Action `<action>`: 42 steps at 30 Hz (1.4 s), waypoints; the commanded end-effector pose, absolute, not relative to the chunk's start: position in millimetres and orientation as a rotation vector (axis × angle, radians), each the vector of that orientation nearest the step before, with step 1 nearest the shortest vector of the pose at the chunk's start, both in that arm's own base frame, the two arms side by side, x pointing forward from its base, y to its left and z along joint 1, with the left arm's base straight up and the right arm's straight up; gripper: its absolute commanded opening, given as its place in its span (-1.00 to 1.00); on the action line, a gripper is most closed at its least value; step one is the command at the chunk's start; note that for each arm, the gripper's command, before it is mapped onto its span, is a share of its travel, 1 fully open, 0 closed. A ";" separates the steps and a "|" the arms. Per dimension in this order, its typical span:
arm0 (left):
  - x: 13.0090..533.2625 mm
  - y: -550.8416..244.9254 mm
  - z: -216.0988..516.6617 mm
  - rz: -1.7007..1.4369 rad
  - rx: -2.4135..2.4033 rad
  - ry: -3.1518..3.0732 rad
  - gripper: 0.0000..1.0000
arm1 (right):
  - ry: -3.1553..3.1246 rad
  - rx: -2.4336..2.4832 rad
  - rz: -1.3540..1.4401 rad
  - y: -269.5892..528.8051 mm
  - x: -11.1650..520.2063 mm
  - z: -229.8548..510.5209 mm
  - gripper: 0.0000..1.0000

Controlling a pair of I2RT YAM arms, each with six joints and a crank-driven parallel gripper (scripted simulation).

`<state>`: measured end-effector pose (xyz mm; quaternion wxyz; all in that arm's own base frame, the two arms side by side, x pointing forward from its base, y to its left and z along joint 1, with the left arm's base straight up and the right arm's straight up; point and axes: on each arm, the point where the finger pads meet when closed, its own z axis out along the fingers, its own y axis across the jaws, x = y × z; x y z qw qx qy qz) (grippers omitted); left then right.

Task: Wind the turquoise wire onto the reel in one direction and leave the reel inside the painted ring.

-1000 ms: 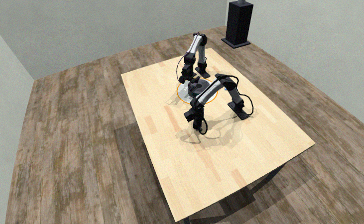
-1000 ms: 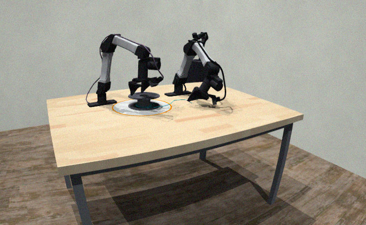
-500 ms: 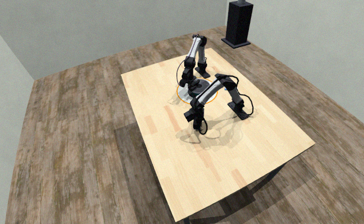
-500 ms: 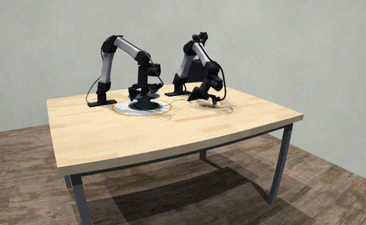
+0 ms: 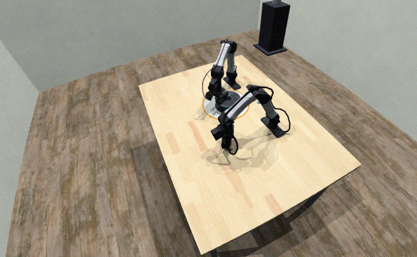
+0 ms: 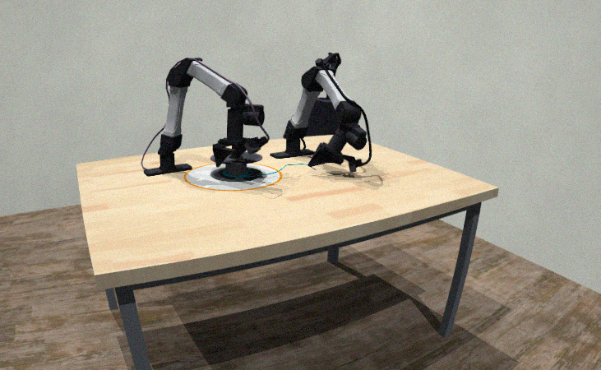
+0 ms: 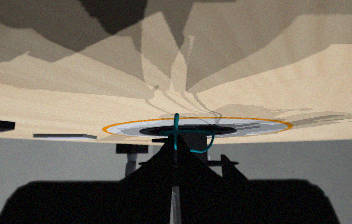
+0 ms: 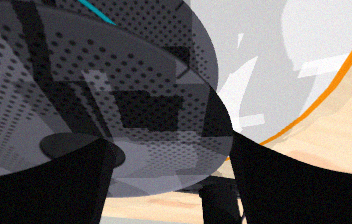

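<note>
Reel: we see the dark reel (image 5: 231,96) (image 6: 236,169) (image 7: 222,131) (image 8: 152,117) lying flat, its lower flange inside the orange painted ring (image 5: 202,103) (image 6: 233,190) (image 7: 103,130) (image 8: 327,95); its perforated upper flange sits level above the hub.
Ring: it is painted on the pale wooden table (image 5: 177,118) (image 6: 201,220) (image 7: 52,105) (image 8: 337,145), with a light grey-white area inside it.
Turquoise wire: we find some of the turquoise wire (image 5: 223,108) (image 6: 293,164) (image 7: 177,120) (image 8: 97,11) down between the flanges around the hub; the rest runs out across the ring's edge in a bent line to the left tool; we cannot tell how many turns are on.
Left tool: the left tool (image 5: 226,147) (image 6: 310,164) (image 7: 175,137) is pressed together and tilted low over the table, well apart from the reel; its tips pinch the turquoise wire near the free end.
Right tool: the right tool (image 5: 218,95) (image 6: 234,156) (image 8: 172,133) is spread wide at the upper flange; it points downward and grips nothing; we cannot tell whether either finger touches the flange.
Blue thing: we make out a small blue object (image 5: 258,102) near the ring, outside it, mostly hidden behind the left arm; too little shows for us to name it.
</note>
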<state>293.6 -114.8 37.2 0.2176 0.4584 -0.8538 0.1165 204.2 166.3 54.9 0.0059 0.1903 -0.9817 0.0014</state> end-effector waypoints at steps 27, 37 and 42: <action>281.0 -151.3 48.9 0.367 1.235 -2.386 -1.00 | -3.086 -0.641 -0.019 165.6 117.9 50.5 0.50; 290.9 -139.7 51.2 0.359 1.109 -2.402 -1.00 | -2.812 -1.394 -0.014 188.7 118.9 50.9 0.50; 288.1 -133.6 44.4 0.395 1.173 -2.355 -1.00 | -2.716 -1.579 0.000 181.8 127.8 51.0 0.50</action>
